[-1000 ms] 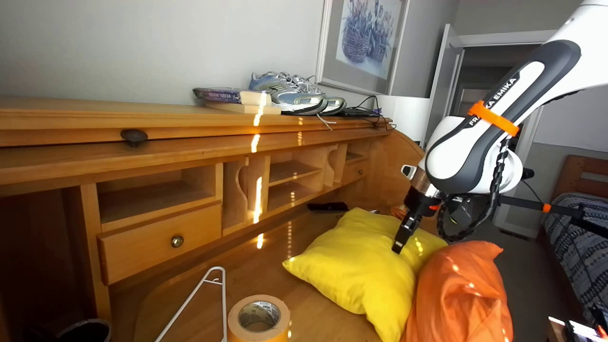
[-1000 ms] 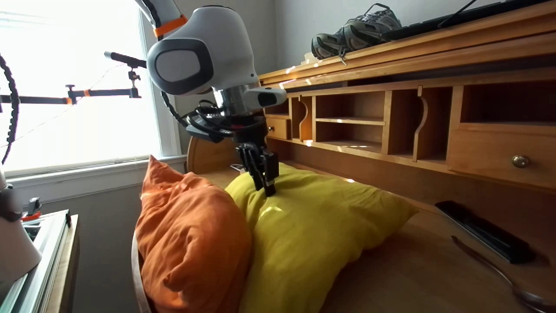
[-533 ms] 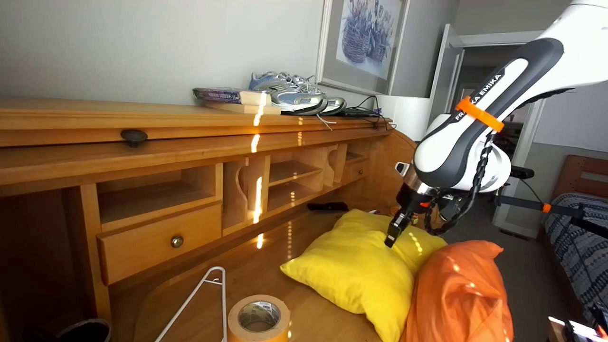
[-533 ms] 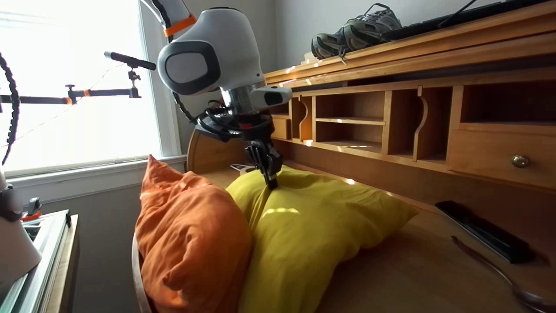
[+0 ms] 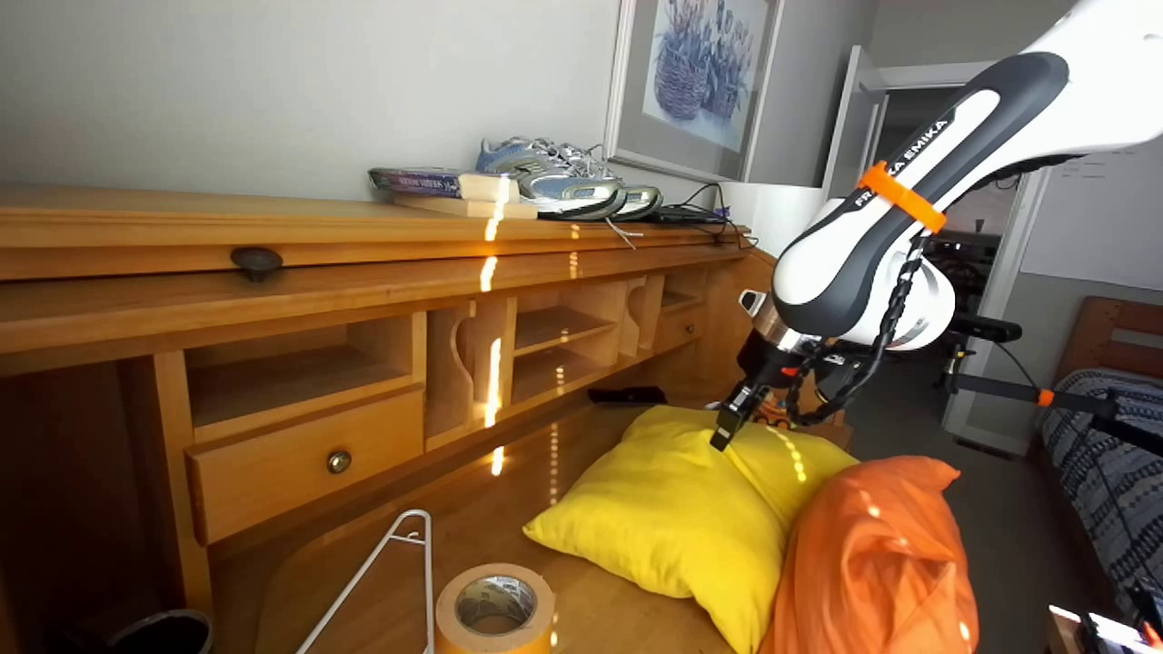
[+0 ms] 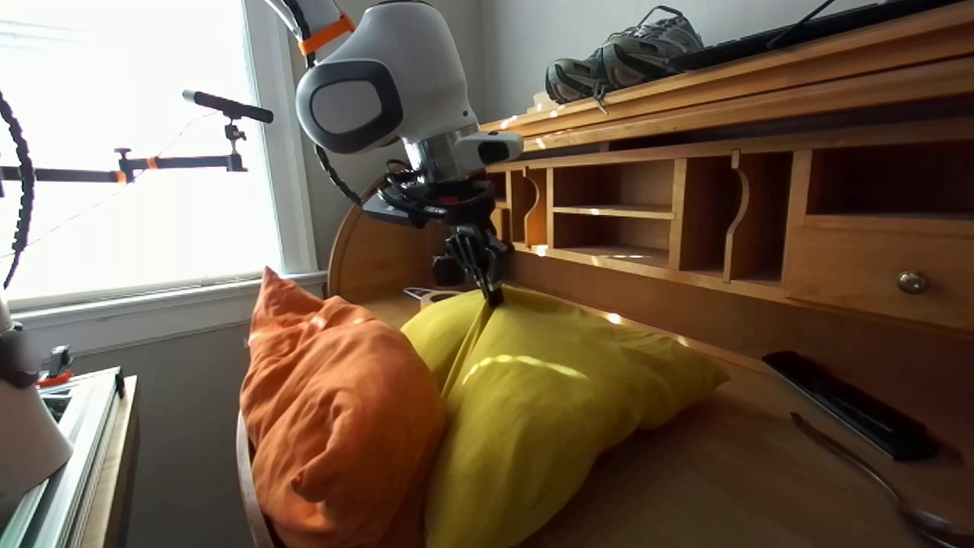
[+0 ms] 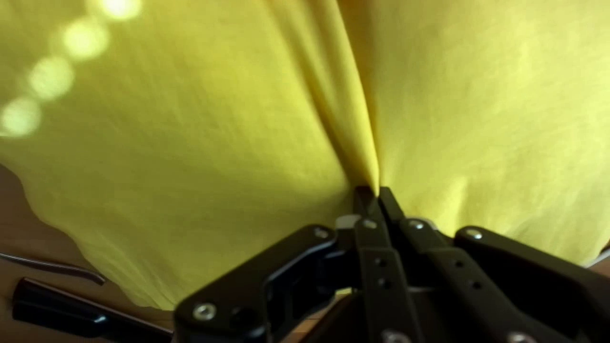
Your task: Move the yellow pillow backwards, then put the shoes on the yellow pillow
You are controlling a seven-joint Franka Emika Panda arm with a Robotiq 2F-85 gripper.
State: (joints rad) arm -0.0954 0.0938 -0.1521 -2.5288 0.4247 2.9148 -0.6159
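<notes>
The yellow pillow [image 5: 668, 518] lies on the wooden desk and shows in both exterior views [image 6: 563, 396]. My gripper [image 5: 720, 442] is shut on a pinch of its fabric near the upper middle, also seen in an exterior view [image 6: 493, 297]. In the wrist view, the closed fingertips [image 7: 376, 194] hold a fold of the yellow pillow [image 7: 200, 143], and creases run away from them. The pair of grey-blue shoes [image 5: 577, 182] stands on the desk's top shelf, also in an exterior view [image 6: 628, 61]. The pillow's underside is hidden.
An orange pillow [image 5: 877, 563] leans against the yellow one at the desk's edge. A tape roll [image 5: 495, 609] and white hanger [image 5: 428, 581] lie on the desk. A black flat object [image 6: 848, 407] and a spoon [image 6: 852, 460] lie near the cubbies. Books [image 5: 436, 184] sit beside the shoes.
My gripper has moved up and toward the cubbies, holding the fabric. The pillow's fabric is pulled into a longer, taller fold, and the pillow has shifted slightly. The shoes have not moved.
</notes>
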